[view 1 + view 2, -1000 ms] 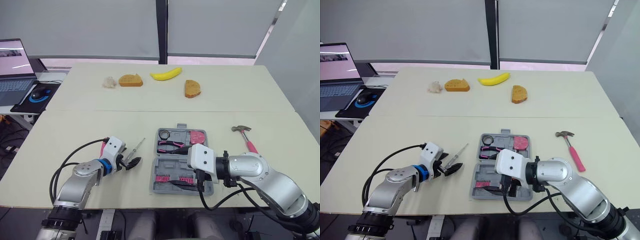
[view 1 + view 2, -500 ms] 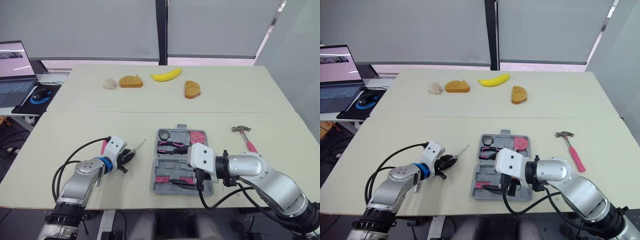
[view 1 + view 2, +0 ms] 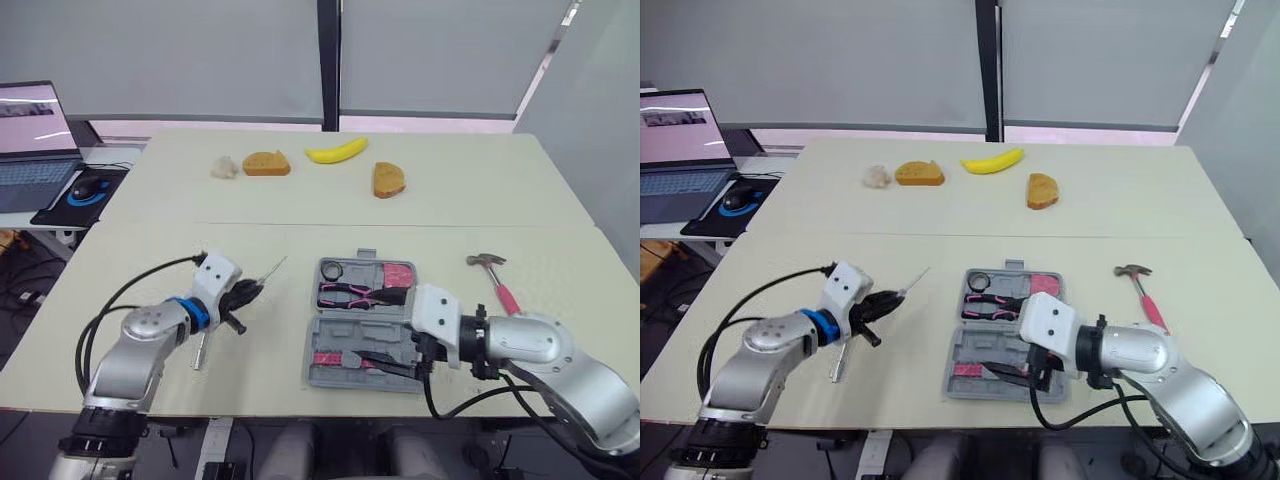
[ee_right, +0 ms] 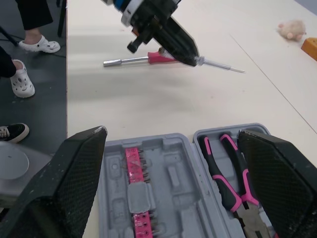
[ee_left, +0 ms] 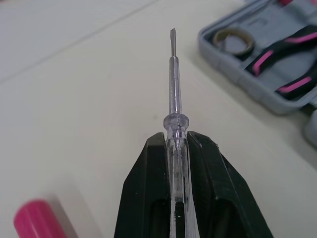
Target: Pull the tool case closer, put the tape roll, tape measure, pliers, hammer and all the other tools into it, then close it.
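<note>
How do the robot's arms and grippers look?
Both arms are silver, with a white wrist box and a loose black cable. The left arm has a blue wrist ring, the right arm a black one. The left gripper and right gripper have black fingers.

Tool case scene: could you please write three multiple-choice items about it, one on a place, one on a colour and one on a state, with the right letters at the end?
1. Where does the hammer lie, relative to the tool case?
A. inside it
B. on the robot's left of it
C. on the robot's right of it

2. What colour are the handles of the pliers?
A. pink and black
B. yellow
C. blue and white

3. In what state is the left gripper?
A. open and empty
B. shut on the screwdriver
C. shut on the hammer

Answers:
1. C, as the eye views show it on the table past the case's right edge.
2. A, as they lie pink and black in the open case.
3. B, as the left wrist view shows both fingers pressed on the clear handle.
</note>
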Controlling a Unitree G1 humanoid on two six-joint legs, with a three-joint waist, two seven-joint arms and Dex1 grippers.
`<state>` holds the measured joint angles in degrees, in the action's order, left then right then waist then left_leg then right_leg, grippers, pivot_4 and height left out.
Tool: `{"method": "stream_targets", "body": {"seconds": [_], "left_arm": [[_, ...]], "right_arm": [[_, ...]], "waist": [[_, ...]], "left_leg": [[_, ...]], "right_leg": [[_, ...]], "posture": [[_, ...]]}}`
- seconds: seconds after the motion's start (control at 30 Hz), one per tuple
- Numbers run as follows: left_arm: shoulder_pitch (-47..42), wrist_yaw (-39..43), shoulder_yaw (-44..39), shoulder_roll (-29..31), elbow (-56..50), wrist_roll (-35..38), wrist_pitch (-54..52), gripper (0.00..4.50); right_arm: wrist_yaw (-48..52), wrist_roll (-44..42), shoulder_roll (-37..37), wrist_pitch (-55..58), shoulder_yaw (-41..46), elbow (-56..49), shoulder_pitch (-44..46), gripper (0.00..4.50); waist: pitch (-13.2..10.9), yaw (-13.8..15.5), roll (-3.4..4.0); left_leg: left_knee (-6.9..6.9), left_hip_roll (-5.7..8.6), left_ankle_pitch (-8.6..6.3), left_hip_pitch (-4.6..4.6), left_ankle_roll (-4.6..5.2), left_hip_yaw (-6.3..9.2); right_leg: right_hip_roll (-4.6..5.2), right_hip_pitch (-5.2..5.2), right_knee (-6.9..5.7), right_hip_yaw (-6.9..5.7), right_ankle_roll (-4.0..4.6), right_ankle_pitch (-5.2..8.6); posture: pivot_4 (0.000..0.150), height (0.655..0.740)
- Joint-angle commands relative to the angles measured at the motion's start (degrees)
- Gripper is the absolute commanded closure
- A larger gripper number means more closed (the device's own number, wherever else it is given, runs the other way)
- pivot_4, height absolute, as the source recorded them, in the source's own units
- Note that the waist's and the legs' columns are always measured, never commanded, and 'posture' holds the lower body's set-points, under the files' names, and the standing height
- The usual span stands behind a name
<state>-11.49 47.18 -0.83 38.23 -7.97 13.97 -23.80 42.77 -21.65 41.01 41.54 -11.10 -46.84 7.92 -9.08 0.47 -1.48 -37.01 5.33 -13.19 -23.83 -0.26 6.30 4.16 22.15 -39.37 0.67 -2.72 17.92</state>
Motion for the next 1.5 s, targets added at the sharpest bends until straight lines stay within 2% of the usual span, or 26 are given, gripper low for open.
{"method": "stream_targets", "body": {"seconds": [0.03, 0.17, 0.37, 0.73, 1.0, 1.3, 1.37, 1.5], "left_arm": [[-3.39, 8.11, 6.29, 1.37, -4.65, 1.10, 1.37, 4.27], [-9.72, 13.61, 18.05, 0.88, -4.22, -4.86, 2.62, 4.27], [-14.99, 10.86, 27.97, -4.39, 1.75, -14.18, 3.62, 4.27], [-16.65, 9.77, 31.57, -8.10, 6.02, -20.88, 8.62, 4.27], [-17.77, 10.19, 32.22, -9.18, 8.85, -23.18, 11.79, 4.27], [-17.49, 10.97, 31.50, -10.34, 8.57, -23.59, 10.57, 4.27], [-17.60, 11.11, 30.98, -10.65, 7.92, -23.19, 9.01, 3.53], [-17.92, 10.87, 30.02, -10.98, 6.06, -22.72, 7.15, 2.39]], "right_arm": [[0.81, -1.50, 2.94, 0.65, 3.98, -2.42, -2.13, 0.00], [0.54, -1.36, 5.69, 1.50, 6.36, -2.32, -4.30, 0.00], [0.05, -0.25, 8.01, 2.40, 5.80, -3.70, -7.43, 0.00], [-1.18, 0.85, 8.52, 2.25, 4.63, -4.44, -9.01, 0.00], [-1.03, 0.50, 8.66, 2.50, 4.29, -4.35, -8.20, 0.00], [-1.16, -0.23, 8.63, 3.40, 4.35, -5.21, -7.86, 0.00], [-1.23, -0.41, 8.59, 3.57, 4.31, -5.25, -7.64, 0.00], [-1.30, -0.55, 8.48, 3.94, 4.29, -5.37, -7.25, 0.00]], "waist": [[0.01, -0.08, 0.03], [0.01, -0.43, 0.06], [0.01, -0.87, 0.05], [0.01, -0.63, 0.05], [0.01, -0.64, 0.05], [0.01, -0.63, 0.05], [0.01, -0.63, 0.05], [0.01, -0.65, 0.05]], "left_leg": [[0.00, 0.00, 0.00, 0.01, 0.01, -0.02], [0.02, -0.02, 0.00, 0.01, 0.01, -0.03], [0.01, -0.04, -0.01, 0.03, 0.03, -0.04], [-0.02, -0.04, 0.00, 0.03, 0.03, -0.01], [-0.02, -0.04, 0.00, 0.03, 0.02, -0.01], [-0.03, -0.03, 0.00, 0.03, 0.02, -0.01], [-0.03, -0.03, 0.00, 0.03, 0.02, -0.01], [-0.03, -0.03, 0.00, 0.03, 0.03, -0.01]], "right_leg": [[0.00, -0.03, 0.02, 0.02, 0.00, 0.00], [-0.04, -0.28, 0.00, 0.02, 0.00, 0.00], [-0.11, -0.33, -0.02, 0.05, 0.00, 0.01], [-0.11, -0.36, -0.02, 0.02, -0.01, 0.01], [-0.11, -0.36, -0.02, 0.01, -0.01, 0.01], [-0.11, -0.37, -0.03, 0.01, -0.01, 0.01], [-0.11, -0.37, -0.02, 0.02, -0.01, 0.01], [-0.11, -0.37, -0.03, 0.01, -0.01, 0.01]], "posture": [[0.150, 0.7400], [0.150, 0.7400], [0.150, 0.7400], [0.150, 0.7400], [0.150, 0.7400], [0.150, 0.7400], [0.150, 0.7400], [0.150, 0.7400]]}}
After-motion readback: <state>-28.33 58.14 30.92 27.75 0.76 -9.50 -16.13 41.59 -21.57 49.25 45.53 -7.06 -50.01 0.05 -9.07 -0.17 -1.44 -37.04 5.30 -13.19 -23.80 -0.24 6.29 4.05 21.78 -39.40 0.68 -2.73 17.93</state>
